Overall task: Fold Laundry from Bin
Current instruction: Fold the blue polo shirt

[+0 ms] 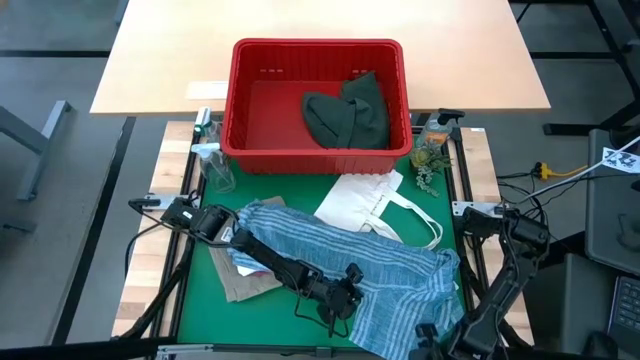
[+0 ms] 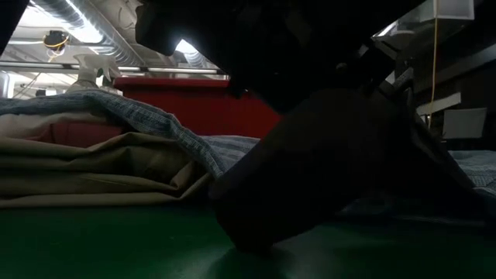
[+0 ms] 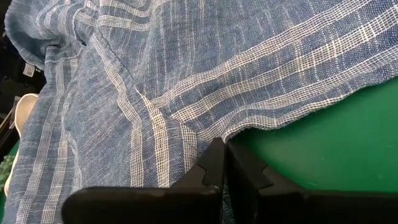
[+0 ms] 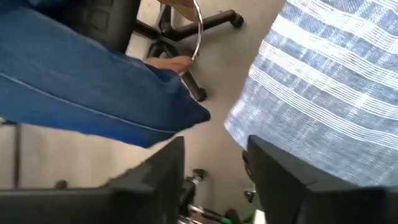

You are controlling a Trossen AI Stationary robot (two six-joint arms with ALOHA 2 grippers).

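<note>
The blue-white striped shirt [image 1: 340, 255] lies spread over the green mat [image 1: 200, 300], its near right part hanging over the table's near edge [image 4: 336, 93]. Its left part lies on a tan garment [image 1: 245, 285]. A dark green garment [image 1: 345, 115] lies in the red bin [image 1: 315, 45] at the far side. My left gripper [image 1: 340, 300] is shut at the shirt's near edge. My right gripper [image 4: 214, 168] stands open at the near right corner, beside the hanging cloth, with nothing between its fingers. My left gripper pinches the shirt's near edge [image 3: 211, 134] between its two fingertips. The fingers come slanting down from the table's left near side. The edge lies on the green mat, and the cloth around the hold is slack and lightly puckered.
A flat white tote bag [image 1: 365, 200] lies between bin and shirt. A spray bottle [image 1: 210, 160] stands left of the bin; small items and a plant sprig [image 1: 430, 155] are at its right. A person's blue-clad leg [image 4: 93, 81] and a chair base show beyond the near edge.
</note>
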